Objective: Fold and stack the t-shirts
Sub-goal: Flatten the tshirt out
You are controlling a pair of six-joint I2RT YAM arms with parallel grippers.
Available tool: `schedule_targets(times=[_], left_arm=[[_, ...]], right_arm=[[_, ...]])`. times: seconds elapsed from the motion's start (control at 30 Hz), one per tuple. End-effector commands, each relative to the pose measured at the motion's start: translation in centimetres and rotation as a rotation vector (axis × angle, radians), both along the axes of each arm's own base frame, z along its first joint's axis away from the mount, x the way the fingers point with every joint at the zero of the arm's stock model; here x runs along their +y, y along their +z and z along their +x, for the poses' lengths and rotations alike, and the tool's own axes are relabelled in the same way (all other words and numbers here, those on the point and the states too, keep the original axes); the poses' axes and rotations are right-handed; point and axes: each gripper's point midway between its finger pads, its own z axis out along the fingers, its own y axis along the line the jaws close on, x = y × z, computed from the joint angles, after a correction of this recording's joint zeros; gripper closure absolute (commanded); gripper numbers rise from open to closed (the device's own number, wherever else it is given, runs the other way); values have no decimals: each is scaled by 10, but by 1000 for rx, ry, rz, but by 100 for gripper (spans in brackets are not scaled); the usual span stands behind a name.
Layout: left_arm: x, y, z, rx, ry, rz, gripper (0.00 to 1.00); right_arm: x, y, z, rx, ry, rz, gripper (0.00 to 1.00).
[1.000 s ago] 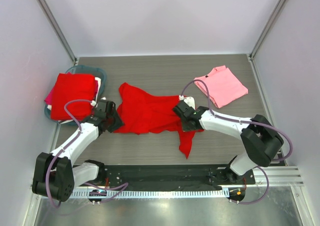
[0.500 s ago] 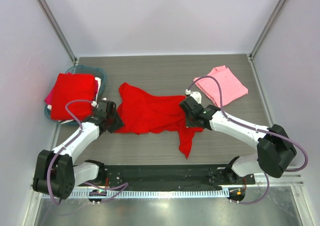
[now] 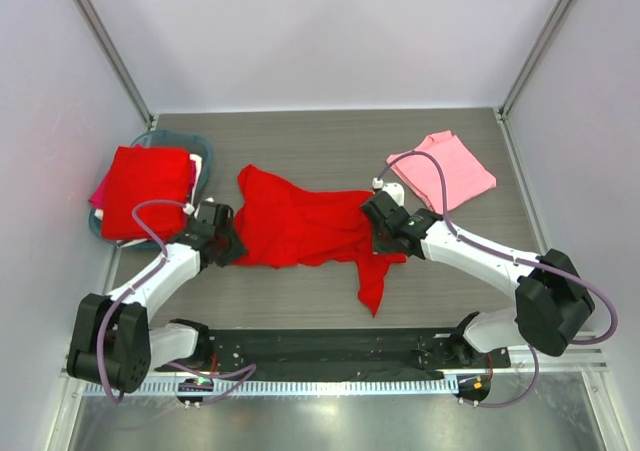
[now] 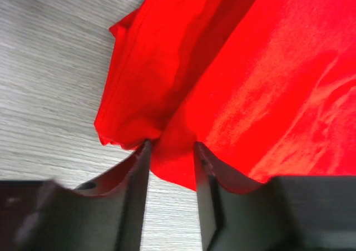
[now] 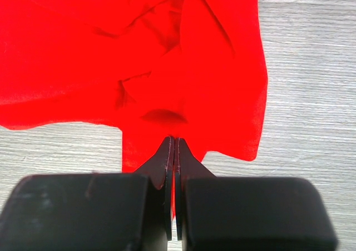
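High fixed camera looking down over table (image 3: 330,136), two wrist cameras close above the red t-shirt (image 3: 300,226), shared by all

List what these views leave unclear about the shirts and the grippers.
- Top view: the folded red shirt covers what lies under it in the teal basin; the count is hidden.
- Left wrist view: the left gripper straddles the crumpled red shirt; pinched or loose, unclear.
- Right wrist view: the right gripper is shut and empty above that shirt; sleeve or hem, the crumpling hides.
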Motion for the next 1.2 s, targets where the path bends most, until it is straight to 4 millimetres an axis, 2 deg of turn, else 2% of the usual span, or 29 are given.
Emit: schedule_targets(times=[0.0, 0.17, 0.27, 0.37, 0.73, 0.83, 0.93, 0.97, 1.0, 1.03, 1.17], left_arm=[[1, 11, 11, -56, 0, 6, 67], [-2, 8, 11, -47, -12, -8, 89], [-2, 13, 12, -61, -12, -12, 96], [-4, 24, 13, -80, -14, -22, 96], [-11, 65, 13, -131, -42, -65, 96], [-12, 73, 14, -141, -50, -66, 90], [-12, 71, 14, -136, -50, -65, 92], [-12, 69, 16, -139, -50, -65, 99], [-20, 68, 14, -127, -77, -101, 100], [-20, 60, 11, -106, -76, -103, 100], [-25, 53, 13, -99, -72, -131, 100]], right_arm=[[-1, 4, 2, -15, -3, 8, 99], [0, 5, 3, -16, -3, 13, 99], [0, 9, 4, -23, -6, 21, 99], [-2, 16, 6, -40, -8, 31, 99], [-31, 34, 20, -48, -68, 109, 99], [-34, 34, 20, -40, -66, 131, 99], [-32, 32, 17, -22, -50, 141, 99], [-31, 30, 16, -16, -48, 142, 99], [-31, 29, 16, -14, -45, 145, 99], [-31, 25, 14, -6, -44, 144, 99], [-30, 23, 12, -3, -41, 152, 99]])
